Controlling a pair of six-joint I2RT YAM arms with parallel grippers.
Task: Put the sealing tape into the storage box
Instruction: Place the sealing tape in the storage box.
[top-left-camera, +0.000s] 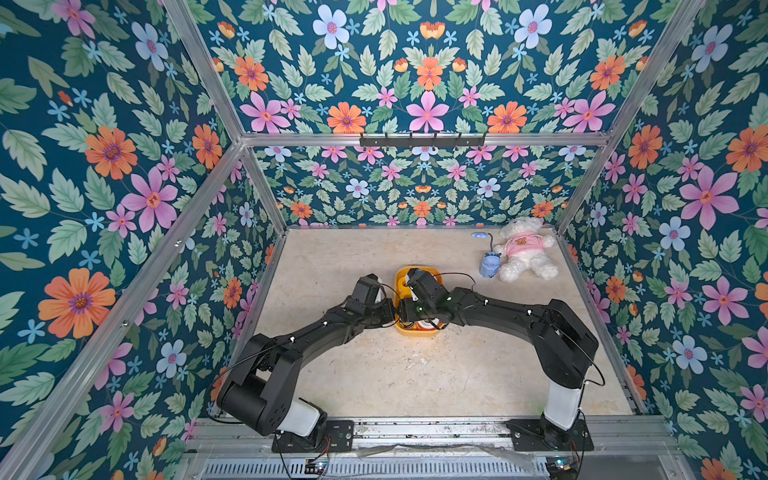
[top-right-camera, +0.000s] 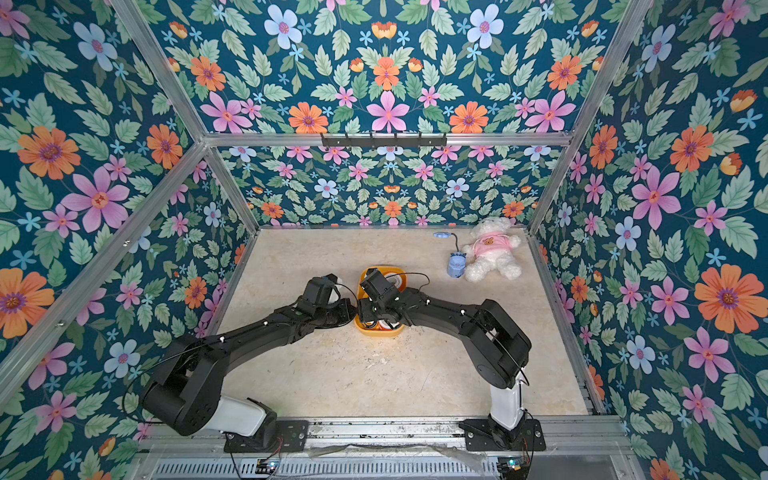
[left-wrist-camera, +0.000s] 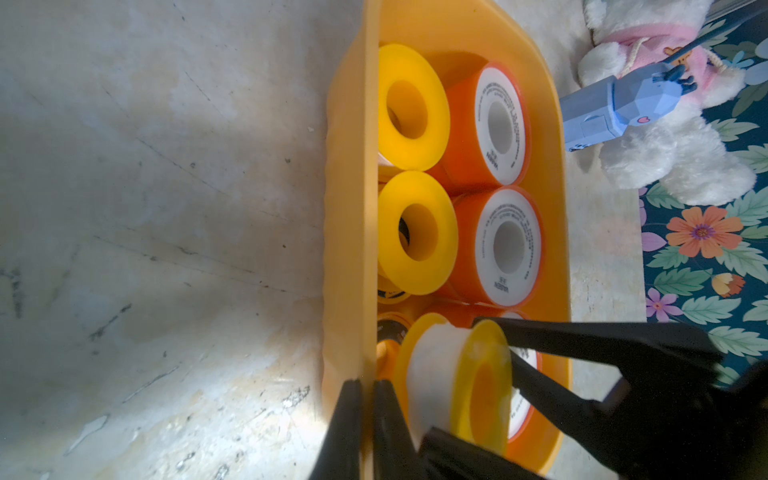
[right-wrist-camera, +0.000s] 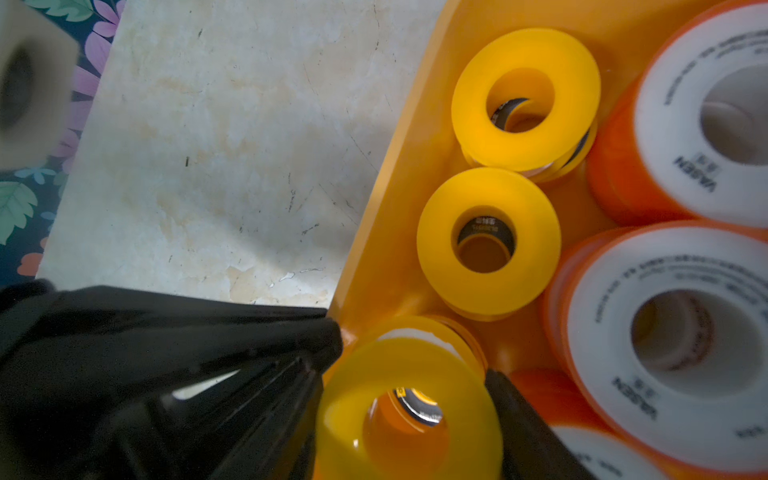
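Note:
The storage box (left-wrist-camera: 347, 208) is a yellow-orange tray at the table's middle, seen in both top views (top-left-camera: 415, 332) (top-right-camera: 376, 332). Inside stand sealing tape rolls: two yellow ones (left-wrist-camera: 415, 232) in one row and white-faced orange ones (left-wrist-camera: 509, 245) in the row beside them. Black-and-yellow rings (right-wrist-camera: 486, 230) show through the yellow rolls' holes. My left gripper (left-wrist-camera: 368, 415) is shut on the box's side wall, one finger on each side. My right gripper (right-wrist-camera: 409, 365) is shut on a yellow roll (right-wrist-camera: 345, 415), held over the near end of the box above another black-and-yellow ring.
A white teddy bear in a pink shirt (top-left-camera: 523, 249) lies at the back right, with a blue gadget (top-left-camera: 489, 264) beside it. Floral walls and aluminium posts close in the table on three sides. Both arms meet over the box.

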